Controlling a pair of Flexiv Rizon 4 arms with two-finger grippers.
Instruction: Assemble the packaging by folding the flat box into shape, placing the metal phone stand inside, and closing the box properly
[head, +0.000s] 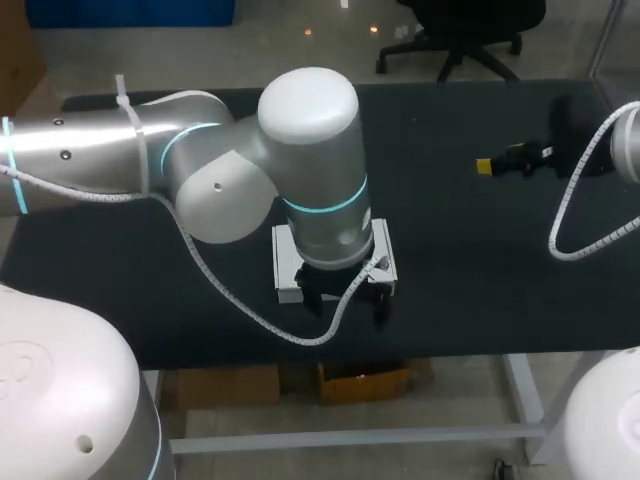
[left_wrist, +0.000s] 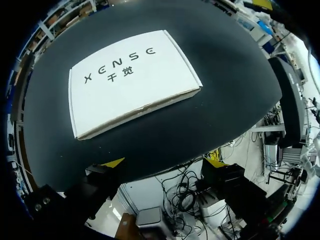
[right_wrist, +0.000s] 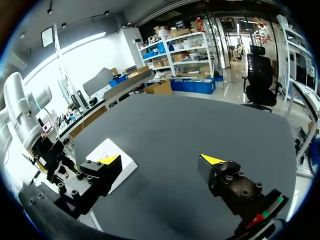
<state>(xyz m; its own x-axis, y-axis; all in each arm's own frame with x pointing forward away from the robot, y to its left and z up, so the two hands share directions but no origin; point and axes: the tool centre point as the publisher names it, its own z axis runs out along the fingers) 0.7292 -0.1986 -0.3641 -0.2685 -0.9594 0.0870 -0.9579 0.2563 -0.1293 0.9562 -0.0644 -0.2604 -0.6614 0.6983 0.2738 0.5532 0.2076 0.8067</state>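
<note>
The black table (head: 470, 250) carries everything. The left arm (head: 200, 170) bends over its front middle, wrist pointing down above the white box (left_wrist: 132, 80). The box lies flat with its lid down, contents hidden. The left claw (left_wrist: 164, 163) is spread and empty. The right claw (right_wrist: 160, 160), well apart, is also spread and empty.

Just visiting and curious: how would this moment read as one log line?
box: on table | left pincer: open, over box | right pincer: open, empty | stand: unseen
</note>
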